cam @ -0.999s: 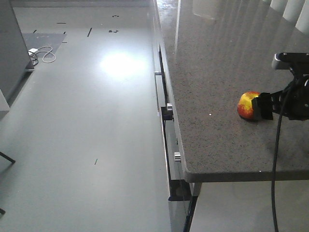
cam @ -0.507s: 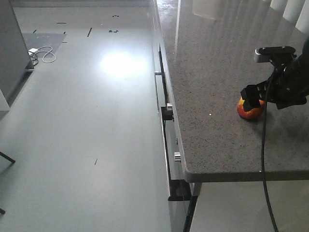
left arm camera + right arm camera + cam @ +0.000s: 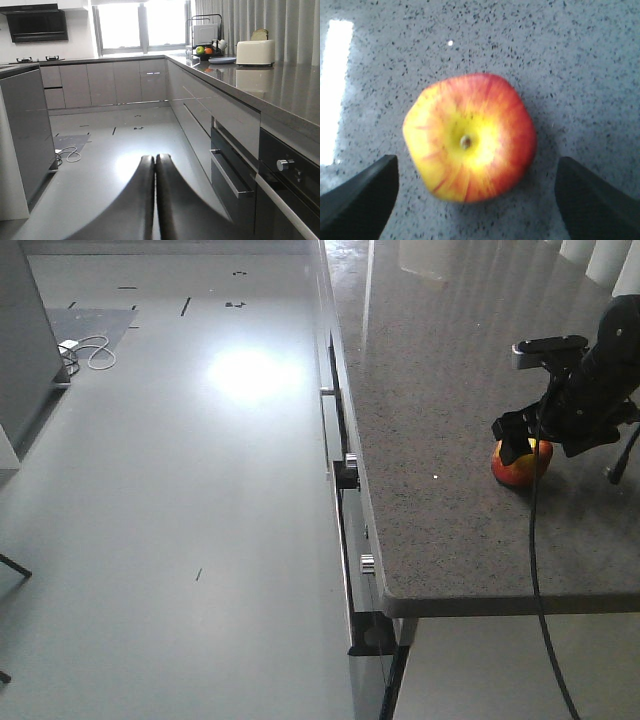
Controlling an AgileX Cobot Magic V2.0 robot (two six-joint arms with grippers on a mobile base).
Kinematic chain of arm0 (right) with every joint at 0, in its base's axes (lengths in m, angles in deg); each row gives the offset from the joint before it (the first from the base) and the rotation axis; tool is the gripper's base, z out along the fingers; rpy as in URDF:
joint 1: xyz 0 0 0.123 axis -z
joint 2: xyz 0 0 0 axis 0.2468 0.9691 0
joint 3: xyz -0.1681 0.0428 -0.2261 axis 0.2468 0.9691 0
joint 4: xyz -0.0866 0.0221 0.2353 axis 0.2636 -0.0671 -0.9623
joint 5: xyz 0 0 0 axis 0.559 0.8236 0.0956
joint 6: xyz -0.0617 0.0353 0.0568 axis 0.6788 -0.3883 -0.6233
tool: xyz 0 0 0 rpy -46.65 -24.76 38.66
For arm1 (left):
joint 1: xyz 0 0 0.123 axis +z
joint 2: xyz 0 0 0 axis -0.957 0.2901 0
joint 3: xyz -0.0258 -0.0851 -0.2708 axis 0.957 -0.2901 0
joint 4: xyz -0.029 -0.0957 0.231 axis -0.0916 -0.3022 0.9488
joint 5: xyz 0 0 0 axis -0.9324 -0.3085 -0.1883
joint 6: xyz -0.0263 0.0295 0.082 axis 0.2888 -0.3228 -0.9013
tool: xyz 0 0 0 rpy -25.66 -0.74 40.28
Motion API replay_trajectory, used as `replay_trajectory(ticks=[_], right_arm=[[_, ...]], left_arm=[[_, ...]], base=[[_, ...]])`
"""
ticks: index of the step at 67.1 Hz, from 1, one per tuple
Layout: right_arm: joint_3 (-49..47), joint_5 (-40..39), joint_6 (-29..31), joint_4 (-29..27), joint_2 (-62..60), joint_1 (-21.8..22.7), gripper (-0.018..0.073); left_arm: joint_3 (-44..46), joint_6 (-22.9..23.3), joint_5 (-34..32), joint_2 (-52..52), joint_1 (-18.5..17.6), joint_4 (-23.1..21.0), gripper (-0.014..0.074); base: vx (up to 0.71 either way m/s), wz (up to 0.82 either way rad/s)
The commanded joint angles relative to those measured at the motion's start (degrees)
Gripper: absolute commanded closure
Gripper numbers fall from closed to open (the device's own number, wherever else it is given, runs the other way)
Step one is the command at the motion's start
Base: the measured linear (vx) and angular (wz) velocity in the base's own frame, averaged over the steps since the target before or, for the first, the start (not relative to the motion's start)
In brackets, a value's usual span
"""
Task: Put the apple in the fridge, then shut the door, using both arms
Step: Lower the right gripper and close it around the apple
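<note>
Fingers [image 3: 362, 200] of the black right gripper [image 3: 518, 443] stand wide apart, one on each side of the small glossy apple [image 3: 470, 137], red with yellow streaks, and neither touches it. The apple sits stem-up on the speckled grey stone countertop [image 3: 440, 390], well back from the front edge, and in the front-facing view the gripper hangs right over it with a thin black cable [image 3: 535, 570] trailing down past the counter's edge. The black left gripper [image 3: 155, 167] is pressed together with nothing between its two long fingers, and it points down the kitchen aisle above the shiny grey floor [image 3: 100, 165]. Round silver knobs [image 3: 351, 460] stick out from the cabinet front below the counter. Far along the counter stand a cream toaster [image 3: 255, 52] and a bowl of fruit [image 3: 205, 50].
</note>
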State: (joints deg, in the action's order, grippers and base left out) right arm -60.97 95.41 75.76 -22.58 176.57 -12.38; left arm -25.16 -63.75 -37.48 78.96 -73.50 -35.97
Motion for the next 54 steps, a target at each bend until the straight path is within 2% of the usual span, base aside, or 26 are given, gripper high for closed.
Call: replay_trajectory(ticks=[1,12,24,54], right_arm=[[-3.7,-1.2,1.4,0.0,-1.5,0.4,-0.0055],[-6.2,-0.8,5.8,-2.9,1.5,0.4,-0.0048],[-6.5,-2.2,5.7,-3.1,2.4,0.4,0.0008],[-6.5,-0.1,5.1,-6.2,1.0,0.4,0.0369]], left_arm=[[0.9,0.3,-4.1,-0.8,-0.2,-0.6,0.0603],[0.9,0.3,-4.1,-0.8,-0.2,-0.6,0.0603],[0.9,0.3,-4.1,-0.8,-0.2,-0.6,0.0603],[0.9,0.3,-4.1,-0.8,-0.2,-0.6,0.0603]], base=[[0.00,0.00],[0.00,0.00],[0.00,0.00],[0.00,0.00]])
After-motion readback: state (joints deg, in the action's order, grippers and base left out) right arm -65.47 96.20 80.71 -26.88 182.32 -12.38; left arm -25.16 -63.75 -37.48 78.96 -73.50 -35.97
